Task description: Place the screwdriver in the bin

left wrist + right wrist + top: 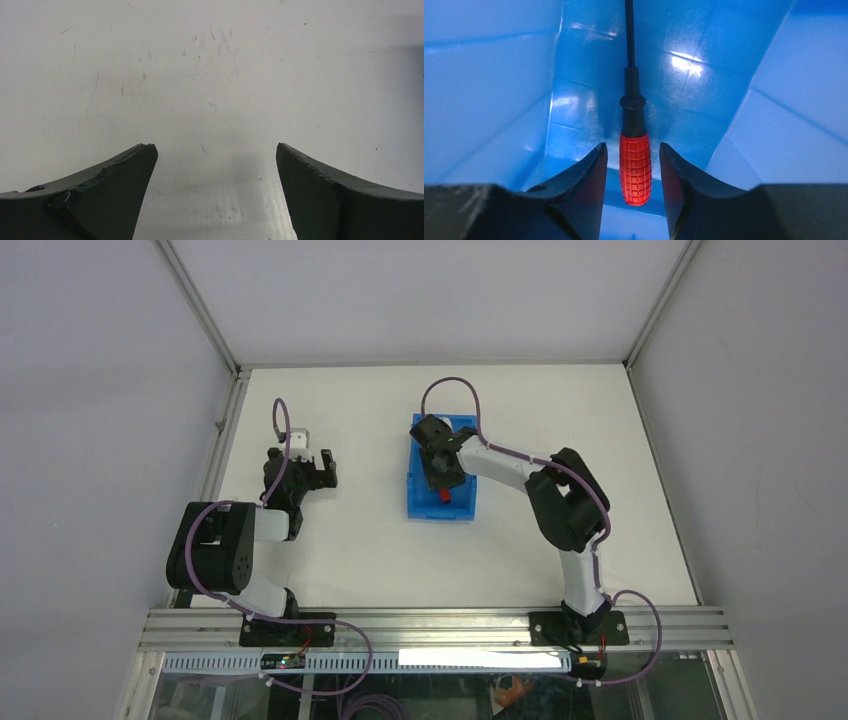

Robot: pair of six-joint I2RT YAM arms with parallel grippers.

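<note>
The blue bin (pixel 440 512) stands on the white table in the middle. The screwdriver, with a red handle (pixel 443 495) and a thin black shaft, lies inside it. In the right wrist view the screwdriver (pixel 634 167) rests on the floor of the bin (pixel 489 100), shaft pointing away. My right gripper (pixel 440 468) hangs over the bin; in its wrist view it (pixel 633 149) straddles the red handle, with a narrow gap on each side, so it is open. My left gripper (pixel 318 468) is open and empty over bare table, far left of the bin, as its wrist view (pixel 215 147) shows.
The table's left edge has a metal rail (pixel 222 440). Grey walls enclose the table at the back and sides. The aluminium rail (pixel 430 625) holding the arm bases runs along the near edge.
</note>
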